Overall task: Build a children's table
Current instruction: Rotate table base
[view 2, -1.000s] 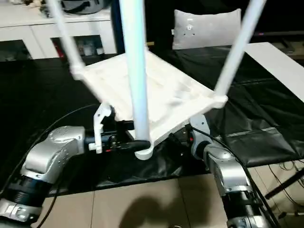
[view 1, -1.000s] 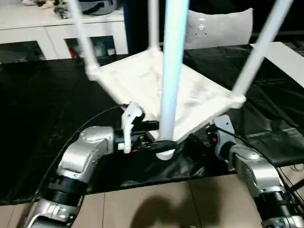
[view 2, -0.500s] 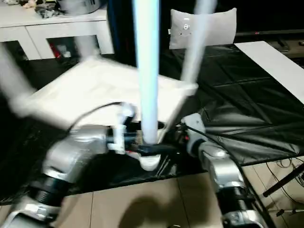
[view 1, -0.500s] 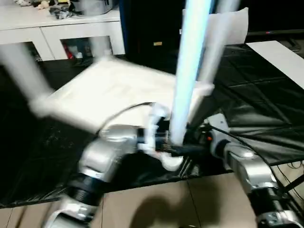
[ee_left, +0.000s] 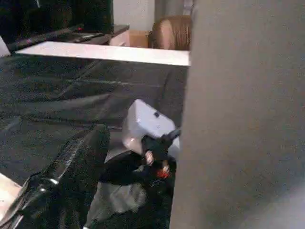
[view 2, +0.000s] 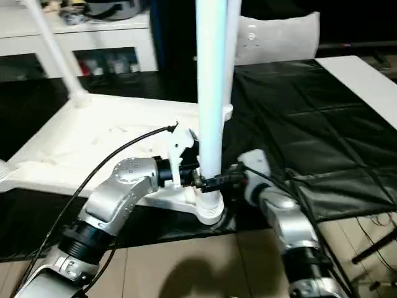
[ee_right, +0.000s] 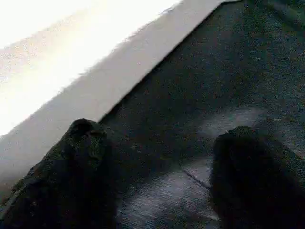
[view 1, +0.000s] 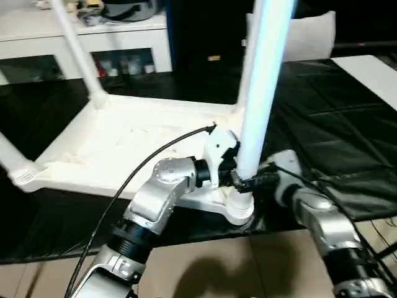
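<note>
Fingers of the left gripper (view 1: 239,181) were spread around the near leg (view 2: 209,93) just above its socket, the right gripper (view 1: 263,180) open beside it, on the light, stiff, slippery upturned children's table (view 1: 124,143) at the black-covered worktop's (view 1: 335,124) near edge, best gripped low.

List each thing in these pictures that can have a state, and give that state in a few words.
Table top: upside down on the black sheet, ribbed underside up.
Near leg: upright in its corner socket.
Far leg: standing in its socket.
Left gripper: open, at the near leg's base.
Right gripper: open, empty.
</note>
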